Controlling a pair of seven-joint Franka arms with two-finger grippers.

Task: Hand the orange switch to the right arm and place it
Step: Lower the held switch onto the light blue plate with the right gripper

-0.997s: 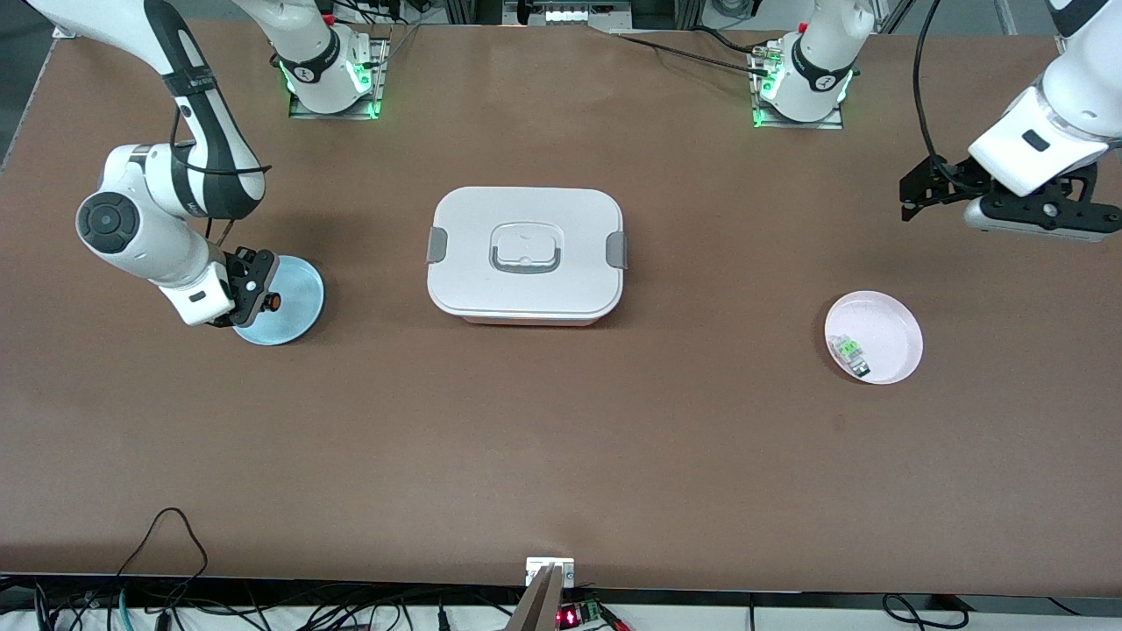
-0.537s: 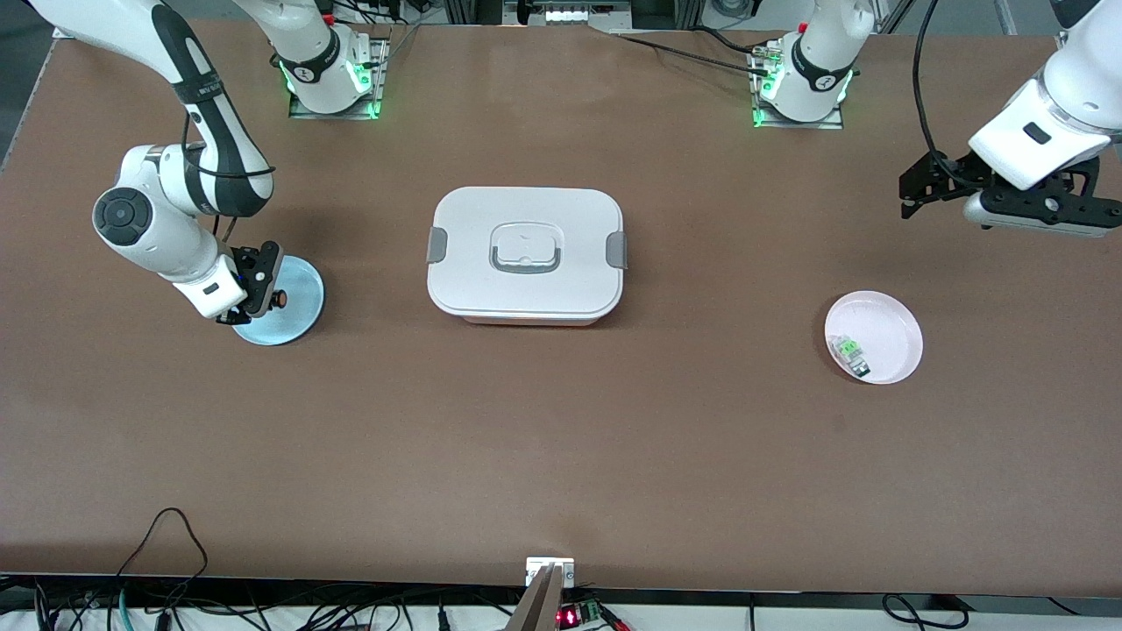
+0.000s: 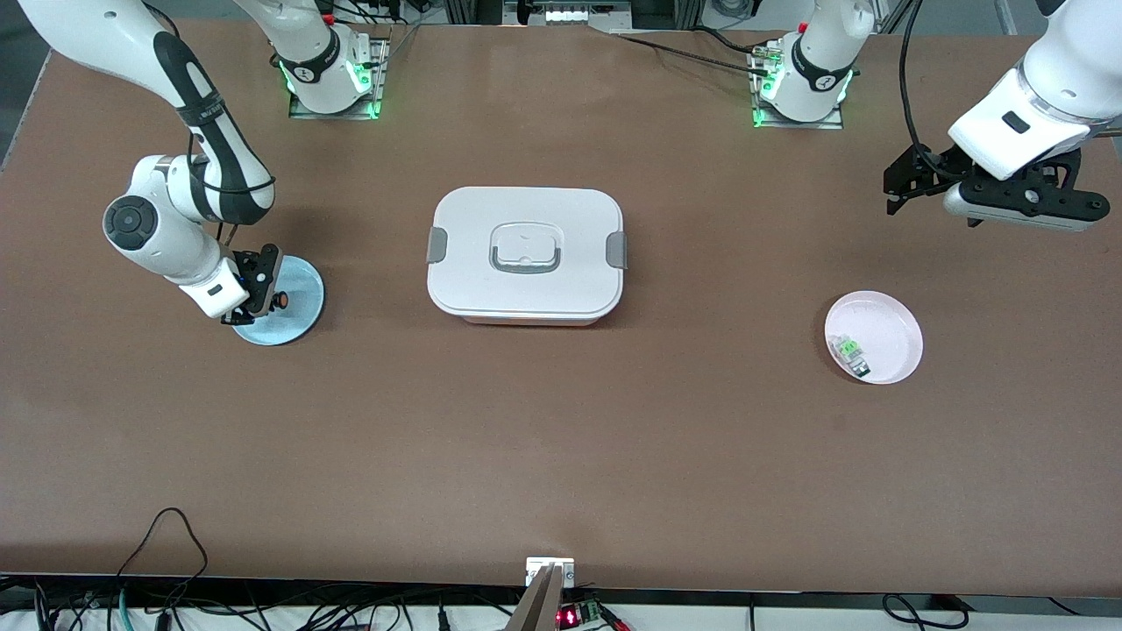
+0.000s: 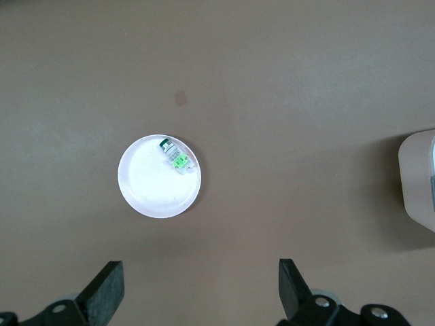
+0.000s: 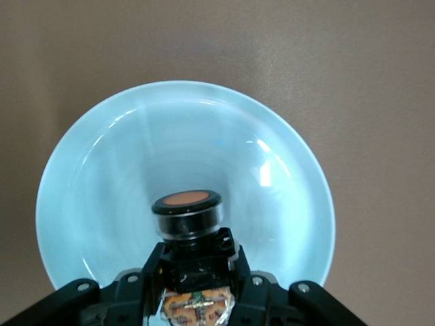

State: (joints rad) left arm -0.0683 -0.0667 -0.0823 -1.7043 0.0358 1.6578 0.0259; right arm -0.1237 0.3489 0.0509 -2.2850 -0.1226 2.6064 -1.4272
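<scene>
The orange switch (image 3: 280, 300) is a small black block with a round orange cap (image 5: 188, 216). My right gripper (image 3: 261, 294) is shut on it, holding it just over the pale blue plate (image 3: 296, 321) at the right arm's end of the table. In the right wrist view the black fingers (image 5: 151, 266) clamp the switch's body over the middle of the blue plate (image 5: 102, 170). My left gripper (image 3: 903, 180) hangs open and empty over bare table at the left arm's end. Its two fingers (image 4: 107, 288) stand wide apart.
A white lidded box (image 3: 524, 254) stands mid-table; its corner shows in the left wrist view (image 4: 418, 180). A pink plate (image 3: 887, 322) lies nearer the front camera than the left gripper. It holds a small green-and-clear component (image 3: 850, 352), which also shows in the left wrist view (image 4: 175, 155).
The right arm has swung its elbow inward while the switch stays over the blue plate. The left gripper has drifted a little toward the bases, still open.
</scene>
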